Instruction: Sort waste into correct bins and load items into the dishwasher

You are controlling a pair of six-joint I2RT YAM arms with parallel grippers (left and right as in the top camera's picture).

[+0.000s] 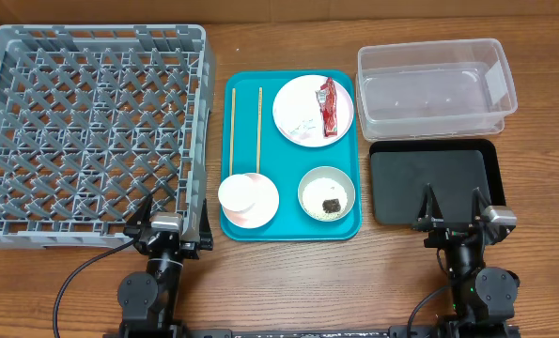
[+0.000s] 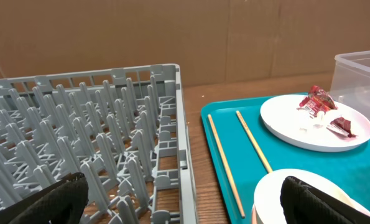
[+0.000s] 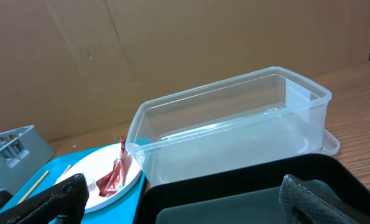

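A red wrapper point(image 1: 328, 105) and white paper scraps point(image 1: 305, 122) lie on the large white plate point(image 1: 298, 101) on a teal tray point(image 1: 291, 225). The grey-green bowl point(image 1: 309, 188) holds rice and a dark food lump point(image 1: 331, 205). A white cup point(image 1: 241, 192) stands on the small pink dish point(image 1: 264, 208). Two chopsticks point(image 1: 259, 130) lie on the tray's left. The grey rack point(image 1: 91, 131) is at the left. The clear tub point(image 1: 436, 86) and black tray point(image 1: 436, 178) are at the right. My left gripper point(image 1: 171, 214) is open over the rack's near right corner. My right gripper point(image 1: 453, 208) is open over the black tray's near edge.
The plate with the wrapper also shows in the left wrist view point(image 2: 315, 121) and the right wrist view point(image 3: 107, 177). Brown cardboard walls stand behind the wooden table point(image 1: 288, 282). Cables run from both arm bases at the front edge.
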